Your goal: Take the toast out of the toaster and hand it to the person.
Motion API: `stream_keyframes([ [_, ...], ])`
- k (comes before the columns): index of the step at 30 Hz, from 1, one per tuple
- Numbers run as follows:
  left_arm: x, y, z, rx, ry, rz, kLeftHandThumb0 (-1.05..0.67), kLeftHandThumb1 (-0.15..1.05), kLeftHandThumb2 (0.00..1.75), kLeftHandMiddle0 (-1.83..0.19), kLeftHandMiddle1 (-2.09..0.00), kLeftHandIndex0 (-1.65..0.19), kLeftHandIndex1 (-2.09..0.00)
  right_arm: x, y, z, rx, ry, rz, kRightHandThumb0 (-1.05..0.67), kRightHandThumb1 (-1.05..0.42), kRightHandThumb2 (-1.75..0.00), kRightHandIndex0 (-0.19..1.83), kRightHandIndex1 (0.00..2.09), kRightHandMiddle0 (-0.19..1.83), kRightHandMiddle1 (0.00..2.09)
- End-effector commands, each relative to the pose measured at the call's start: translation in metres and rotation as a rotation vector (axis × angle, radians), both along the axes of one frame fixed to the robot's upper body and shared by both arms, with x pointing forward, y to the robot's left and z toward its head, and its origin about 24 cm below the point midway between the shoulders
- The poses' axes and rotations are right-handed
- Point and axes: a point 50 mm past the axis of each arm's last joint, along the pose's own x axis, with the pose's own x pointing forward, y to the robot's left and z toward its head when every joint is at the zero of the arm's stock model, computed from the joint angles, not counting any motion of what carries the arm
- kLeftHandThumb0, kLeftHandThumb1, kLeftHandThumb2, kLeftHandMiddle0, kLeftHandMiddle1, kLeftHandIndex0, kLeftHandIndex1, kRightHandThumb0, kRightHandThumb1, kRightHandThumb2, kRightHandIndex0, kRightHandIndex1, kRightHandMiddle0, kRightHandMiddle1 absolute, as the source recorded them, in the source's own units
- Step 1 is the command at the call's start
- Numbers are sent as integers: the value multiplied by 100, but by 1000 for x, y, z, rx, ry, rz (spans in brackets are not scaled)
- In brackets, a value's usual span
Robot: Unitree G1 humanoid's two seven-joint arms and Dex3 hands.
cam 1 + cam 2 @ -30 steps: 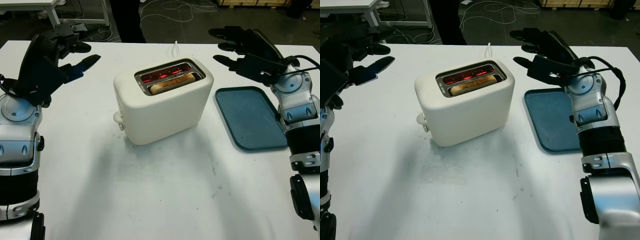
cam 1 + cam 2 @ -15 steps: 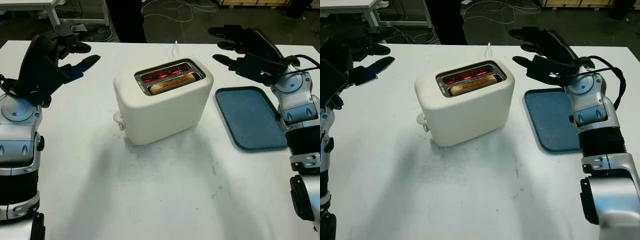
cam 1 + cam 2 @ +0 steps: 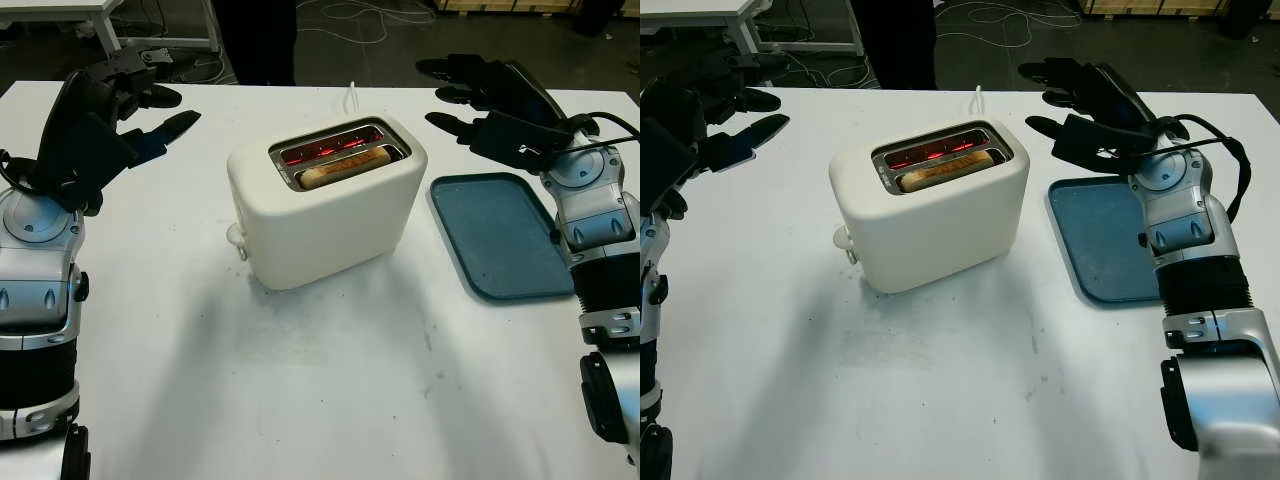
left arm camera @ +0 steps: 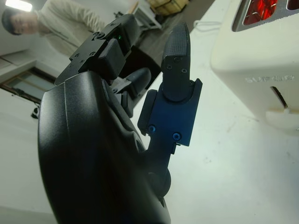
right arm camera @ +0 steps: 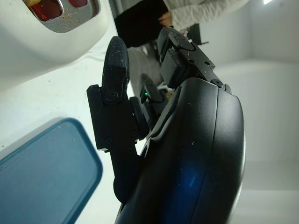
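White table (image 3: 330, 400) before a dark floor (image 3: 400, 40) strewn with cables (image 3: 340, 15)

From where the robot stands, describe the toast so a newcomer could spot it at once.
Start at the cream toaster in the middle of the white table, between the open left hand and the open right hand. Its top has two slots. The toast is the golden-brown slice lying low in the slot nearer the robot; the farther slot holds no slice and glows red.
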Motion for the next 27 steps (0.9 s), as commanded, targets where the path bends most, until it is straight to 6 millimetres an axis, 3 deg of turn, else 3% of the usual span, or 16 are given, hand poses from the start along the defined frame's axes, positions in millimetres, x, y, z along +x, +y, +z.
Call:
stream_keyframes([
  [1,1,-1,4,15,-10,-13,-47,92,26,-17,-100,-47,-29,-1,1,0,11,-1,1,-41,-92,-38,55,1,43,0],
  [27,1,-1,0,-12,16,2,-47,92,25,-17,-99,-43,-35,-1,2,-1,4,3,6,-40,-92,-40,52,0,43,0],
])
